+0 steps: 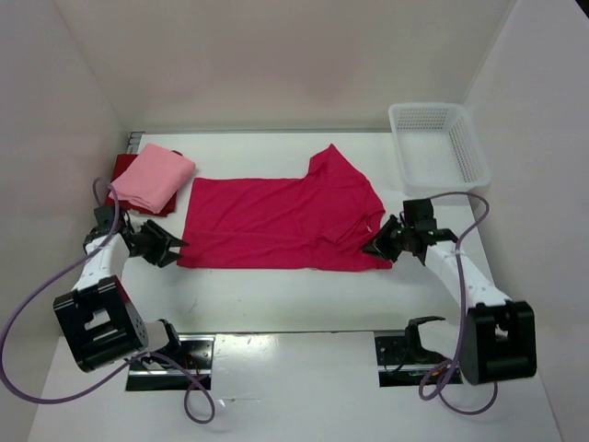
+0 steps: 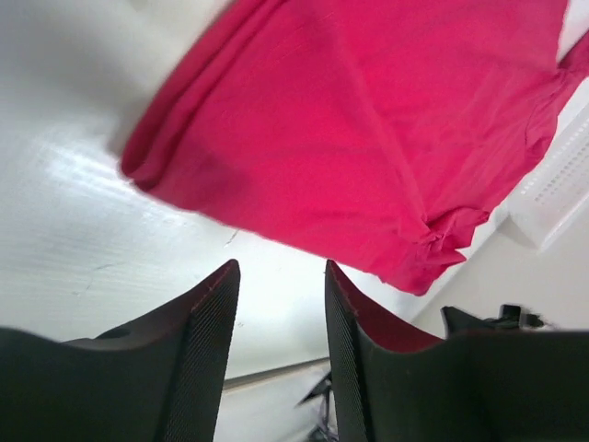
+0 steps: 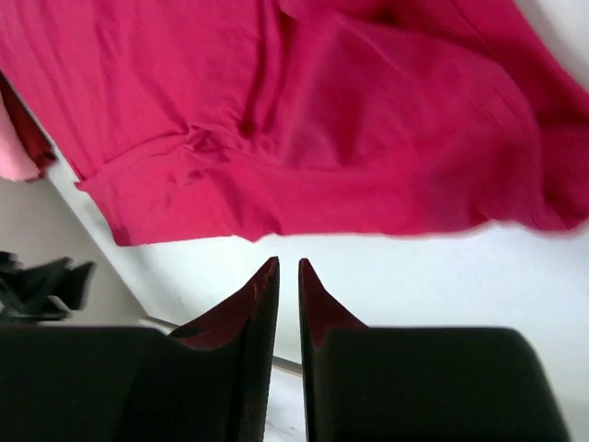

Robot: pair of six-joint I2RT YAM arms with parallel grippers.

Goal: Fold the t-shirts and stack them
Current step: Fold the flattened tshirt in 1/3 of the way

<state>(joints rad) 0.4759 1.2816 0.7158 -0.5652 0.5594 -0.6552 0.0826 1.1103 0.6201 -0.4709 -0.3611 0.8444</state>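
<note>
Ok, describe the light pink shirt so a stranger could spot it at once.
Go to the far left corner of the white table, opposite the mesh basket. There, left of the big magenta shirt, two shirts are stacked. Pick the top one: the pale pink folded shirt, lying on a dark red shirt that shows only at the edges.

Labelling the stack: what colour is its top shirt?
Light pink; the shirt shows best in top external view.

A plain magenta-pink t-shirt (image 1: 281, 226), a light pink t-shirt (image 1: 154, 177) and a dark red t-shirt (image 1: 120, 167), all unpatterned, contrast with the white desk (image 1: 276, 295) and the white lattice-mesh basket (image 1: 471, 152).
</note>
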